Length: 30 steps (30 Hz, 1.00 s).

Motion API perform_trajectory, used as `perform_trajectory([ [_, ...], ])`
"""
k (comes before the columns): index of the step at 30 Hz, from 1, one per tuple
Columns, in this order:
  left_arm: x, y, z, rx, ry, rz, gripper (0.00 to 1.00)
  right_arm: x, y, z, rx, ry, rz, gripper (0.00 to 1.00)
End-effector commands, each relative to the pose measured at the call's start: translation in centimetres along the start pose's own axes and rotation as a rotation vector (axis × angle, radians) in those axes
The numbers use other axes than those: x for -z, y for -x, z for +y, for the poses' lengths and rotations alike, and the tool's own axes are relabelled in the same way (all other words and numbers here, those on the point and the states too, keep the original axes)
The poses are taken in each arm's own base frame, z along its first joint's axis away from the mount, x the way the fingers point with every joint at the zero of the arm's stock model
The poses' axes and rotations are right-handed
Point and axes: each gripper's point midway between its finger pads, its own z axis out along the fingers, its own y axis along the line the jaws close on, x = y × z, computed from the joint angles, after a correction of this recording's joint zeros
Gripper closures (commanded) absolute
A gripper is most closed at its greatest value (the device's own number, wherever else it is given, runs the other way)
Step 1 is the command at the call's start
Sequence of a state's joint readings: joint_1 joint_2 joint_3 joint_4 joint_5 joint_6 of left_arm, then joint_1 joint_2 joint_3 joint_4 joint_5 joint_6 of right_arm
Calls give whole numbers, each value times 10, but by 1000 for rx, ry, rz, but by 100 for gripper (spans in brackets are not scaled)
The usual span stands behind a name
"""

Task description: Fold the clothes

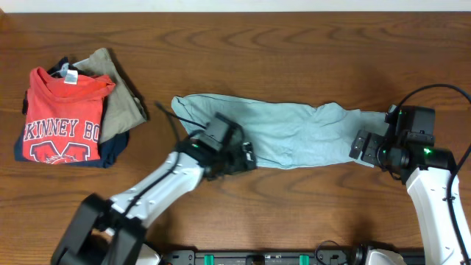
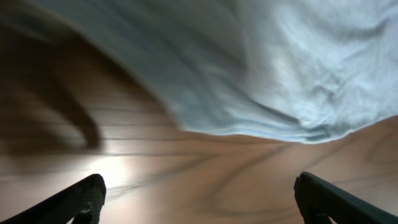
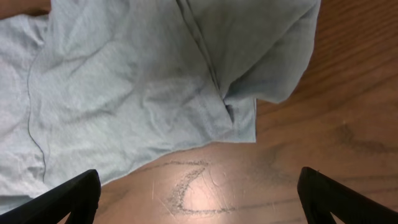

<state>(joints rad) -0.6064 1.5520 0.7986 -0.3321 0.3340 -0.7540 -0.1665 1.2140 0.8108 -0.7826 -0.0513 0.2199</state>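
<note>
Lying rumpled lengthwise: plain pale blue-grey thin-fabric garment [image 1: 294, 131]. Gaping empty: left gripper [image 2: 199, 208], right gripper [image 3: 199, 202]; garment edge is sitting just ahead of both jaw pairs.

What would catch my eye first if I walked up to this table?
The pale blue-grey garment, stretched in a long rumpled strip across the middle of the wooden table. The left hand and right hand sit open at its near edge and right end. At far left, a red T-shirt with white lettering tops a small pile.
</note>
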Motion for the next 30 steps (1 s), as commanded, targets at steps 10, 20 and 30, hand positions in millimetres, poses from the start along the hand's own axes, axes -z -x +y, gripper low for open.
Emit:
perform_trajectory([
  [10,-73,-22,-66,64,-170,-7,28,7,8,-1,-16,-5,-28,1],
  [20,-56,8,-13,13,-19,-54,94,7,8,-1,-15,-6,-29,1],
  [30,88,57,64,171,82,-266,94,0,5,-4,-17,-23,-4,1],
])
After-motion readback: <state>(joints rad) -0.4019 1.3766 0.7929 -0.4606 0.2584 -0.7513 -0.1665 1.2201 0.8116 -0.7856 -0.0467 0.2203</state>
